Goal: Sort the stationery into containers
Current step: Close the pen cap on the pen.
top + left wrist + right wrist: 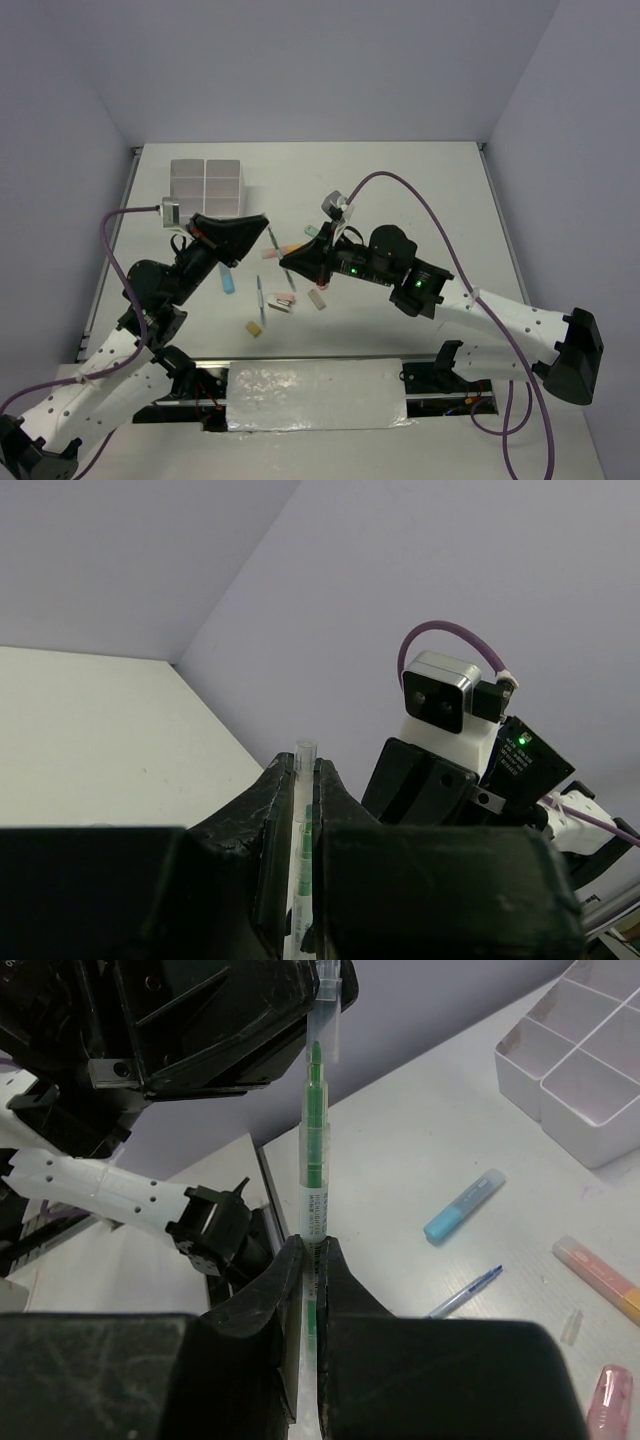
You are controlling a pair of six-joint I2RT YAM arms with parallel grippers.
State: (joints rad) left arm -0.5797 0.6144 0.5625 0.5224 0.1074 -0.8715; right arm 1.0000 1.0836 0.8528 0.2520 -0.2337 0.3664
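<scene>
- My right gripper [310, 1246] is clamped down tight on a green pen [314, 1150] with a clear barrel. The pen sticks straight out past the fingertips, and its capped end reaches up against the left arm's black gripper body.
- The left gripper [303, 766] is squeezed nearly closed too, with a clear tube with green inside wedged between the fingers and its tip poking out beyond them. It looks like the same pen, but I honestly can't tell from these views.
- Both grippers hang above the table [420, 190], just right of the white box [206, 178] and a bit nearer the arm bases than it, with their tips close together.
- The rest of the stationery lies loose on the table on the base side of the box.
- The blue highlighter [463, 1205] is the closest of those to the box.
- A thin blue pen [465, 1290] and an orange highlighter [600, 1275] lie a bit further from the box than that.
- The tan block [254, 328] is the furthest from the box, well apart from it.
</scene>
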